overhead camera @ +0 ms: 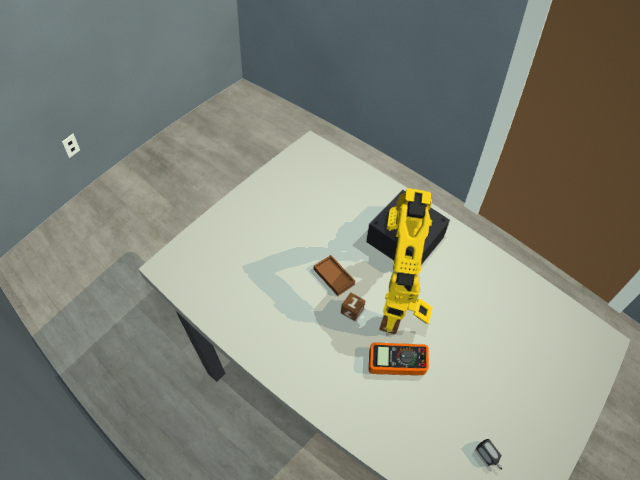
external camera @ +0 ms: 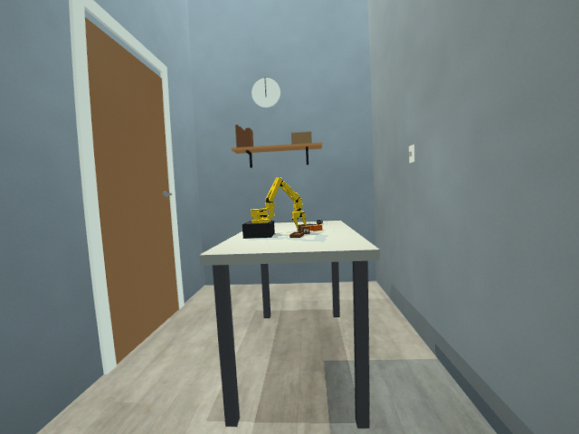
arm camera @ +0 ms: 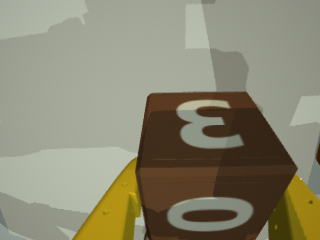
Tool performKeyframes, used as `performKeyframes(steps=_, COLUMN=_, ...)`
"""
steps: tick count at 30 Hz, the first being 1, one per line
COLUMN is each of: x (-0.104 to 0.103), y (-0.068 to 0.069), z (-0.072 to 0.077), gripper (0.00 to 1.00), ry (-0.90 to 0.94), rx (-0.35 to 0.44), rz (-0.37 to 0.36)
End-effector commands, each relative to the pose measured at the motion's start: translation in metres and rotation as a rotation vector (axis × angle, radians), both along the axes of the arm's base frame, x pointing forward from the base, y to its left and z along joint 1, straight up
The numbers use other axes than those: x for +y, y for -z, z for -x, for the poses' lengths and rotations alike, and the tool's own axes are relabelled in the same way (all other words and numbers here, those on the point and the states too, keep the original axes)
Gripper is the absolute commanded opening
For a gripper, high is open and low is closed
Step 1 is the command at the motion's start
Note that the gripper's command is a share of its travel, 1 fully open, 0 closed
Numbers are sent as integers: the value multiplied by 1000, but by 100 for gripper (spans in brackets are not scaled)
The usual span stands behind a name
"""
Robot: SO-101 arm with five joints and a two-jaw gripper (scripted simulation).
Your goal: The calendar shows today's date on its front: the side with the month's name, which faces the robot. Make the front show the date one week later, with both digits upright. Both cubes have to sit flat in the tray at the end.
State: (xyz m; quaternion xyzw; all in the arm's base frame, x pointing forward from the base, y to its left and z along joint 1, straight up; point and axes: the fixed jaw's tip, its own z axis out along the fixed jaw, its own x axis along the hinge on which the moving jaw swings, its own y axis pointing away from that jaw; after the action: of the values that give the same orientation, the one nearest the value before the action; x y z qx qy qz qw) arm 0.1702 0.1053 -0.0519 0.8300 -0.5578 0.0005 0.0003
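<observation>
In the wrist view a brown cube (arm camera: 215,170) fills the lower centre of the frame, pinched between the two yellow fingers at its left and right sides. The nearest face carries a 0 and the face beyond it a 3. The gripper (overhead camera: 390,322) is closed partway, held apart by this cube.

In the top view, the held cube sits just above an orange multimeter (overhead camera: 398,358) at lower centre. To its left a second cube (overhead camera: 353,305) rests on the table (overhead camera: 248,248), a 1 on top. Further up-left lies the brown tray (overhead camera: 333,274), holding no cube. Beyond, the arm's black base (overhead camera: 439,224) stands near the door.
</observation>
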Motion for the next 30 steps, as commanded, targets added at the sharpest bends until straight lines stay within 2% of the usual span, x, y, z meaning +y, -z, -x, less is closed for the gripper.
performKeyframes(steps=1, x=-2, y=2, z=0, gripper=0, ry=1, rx=13, rz=7)
performKeyframes(steps=7, x=-2, y=-2, z=0, gripper=0, ry=1, rx=13, rz=7)
performKeyframes(steps=15, x=-1, y=-23, z=-1, gripper=0, ry=1, rx=13, rz=7)
performKeyframes(steps=17, x=-1, y=-23, z=-1, gripper=0, ry=1, rx=13, rz=7)
performKeyframes(steps=24, x=-2, y=-42, z=-1, gripper=0, ry=1, rx=13, rz=7)
performKeyframes(steps=30, x=-2, y=-48, z=0, gripper=0, ry=1, rx=13, rz=7)
